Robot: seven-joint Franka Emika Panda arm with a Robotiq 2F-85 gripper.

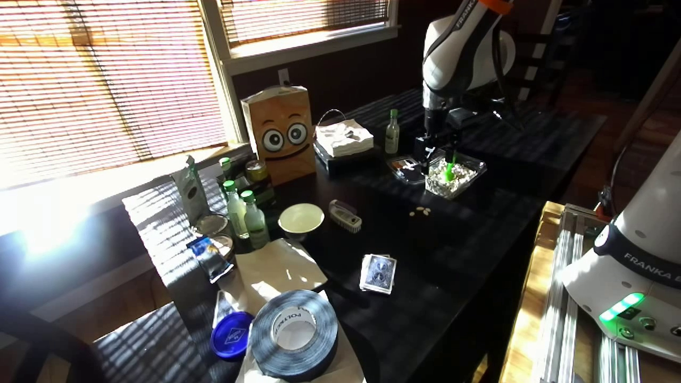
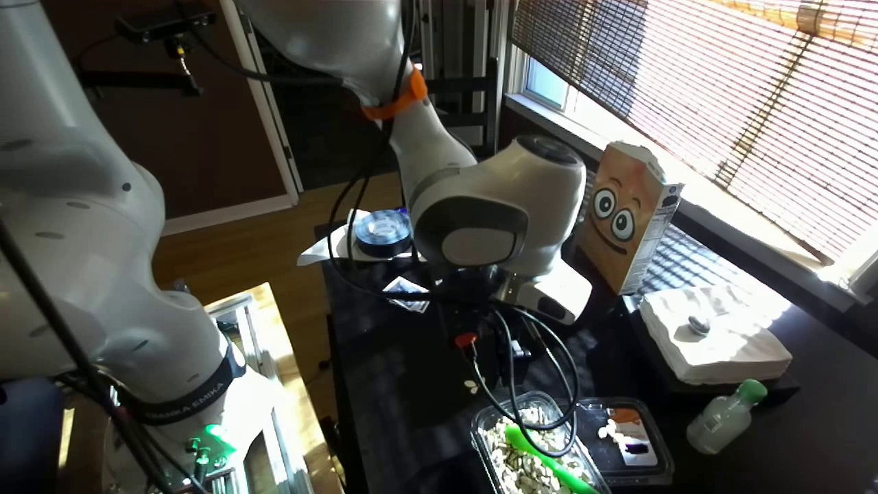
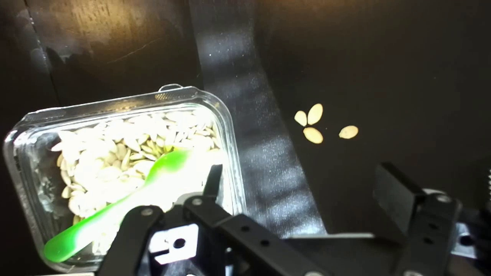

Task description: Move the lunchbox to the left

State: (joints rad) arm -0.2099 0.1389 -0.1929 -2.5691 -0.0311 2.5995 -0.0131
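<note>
The lunchbox is a clear shallow container full of pale seeds with a green spoon (image 1: 449, 171) lying in it. It shows in both exterior views (image 1: 440, 190) (image 2: 482, 427) and on the left of the wrist view (image 3: 115, 104). Its clear lid (image 2: 658, 449) lies open beside it. My gripper (image 3: 307, 188) is open with nothing between its fingers but part of the box's side wall below. One finger overlaps the seeds; the other is outside the wall, over the table. In an exterior view the gripper (image 1: 438, 155) points down at the box. Finger depth relative to the rim is unclear.
Several loose seeds (image 3: 313, 135) lie near the box. A green-capped bottle (image 1: 392, 135) and a napkin stack (image 1: 346, 141) stand behind. The cardboard box with eyes (image 1: 284, 141), a brush (image 1: 345, 216), a bowl (image 1: 301, 219) and cards (image 1: 378, 274) are farther along the table.
</note>
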